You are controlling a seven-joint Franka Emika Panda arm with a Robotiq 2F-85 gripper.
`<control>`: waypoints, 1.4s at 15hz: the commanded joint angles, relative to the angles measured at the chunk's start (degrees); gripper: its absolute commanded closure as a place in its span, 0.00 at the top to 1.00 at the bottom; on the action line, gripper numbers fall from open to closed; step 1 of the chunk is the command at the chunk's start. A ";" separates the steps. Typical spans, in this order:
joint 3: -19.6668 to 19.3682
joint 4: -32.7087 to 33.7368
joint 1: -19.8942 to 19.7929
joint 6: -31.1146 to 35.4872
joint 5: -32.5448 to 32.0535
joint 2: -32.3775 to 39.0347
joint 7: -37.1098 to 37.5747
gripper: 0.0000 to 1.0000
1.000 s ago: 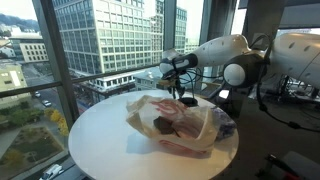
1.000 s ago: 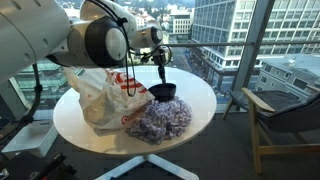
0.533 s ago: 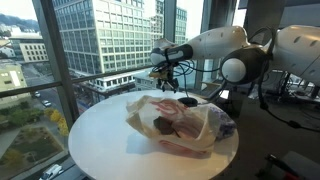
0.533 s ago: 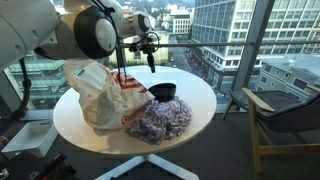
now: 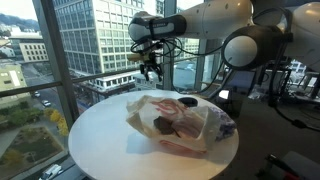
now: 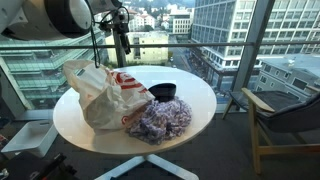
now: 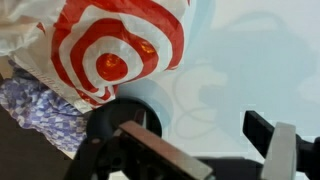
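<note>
Claw (image 5: 151,72) hangs spread above bag (image 6: 98,95), bowl (image 6: 164,92) and cloth (image 6: 160,119).

An office lounge high above the city

We look through floor-to-ceiling windows (image 5: 100,50) at office towers (image 6: 225,25) and a street (image 5: 20,105) far below; a round white desk (image 6: 205,95) and a wooden armchair (image 6: 285,115) stand by the glass.

We see a white arm (image 5: 232,18) of rounded shells with grey joint caps, well behind the jaws. The gripper (image 5: 150,70) is black, with dark cables looped just above the jaws and blocky black fingers (image 7: 278,148).
</note>
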 commanded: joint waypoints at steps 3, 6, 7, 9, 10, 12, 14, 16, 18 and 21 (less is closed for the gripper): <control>2.64 -3.15 2.87 -9.25 2.41 -7.36 4.40 1.00; 5.19 -4.11 3.16 -18.08 5.97 -10.16 5.96 1.00; 5.65 -4.32 3.33 -20.24 7.06 -10.96 7.87 1.00; 6.94 -5.28 3.34 -24.01 9.41 -12.53 10.06 1.00; 7.59 -5.96 3.18 -24.63 10.80 -13.26 11.05 1.00; 8.48 -8.01 2.81 -25.01 13.73 -14.71 13.63 1.00; 9.79 -11.40 1.76 -23.07 18.09 -16.36 14.59 1.00; 10.15 -16.21 0.97 -20.92 22.36 -18.26 16.51 1.00; 8.78 -10.99 2.31 -22.60 20.65 -14.79 14.82 1.00; 8.82 -15.19 1.67 -20.87 22.20 -16.35 15.27 1.00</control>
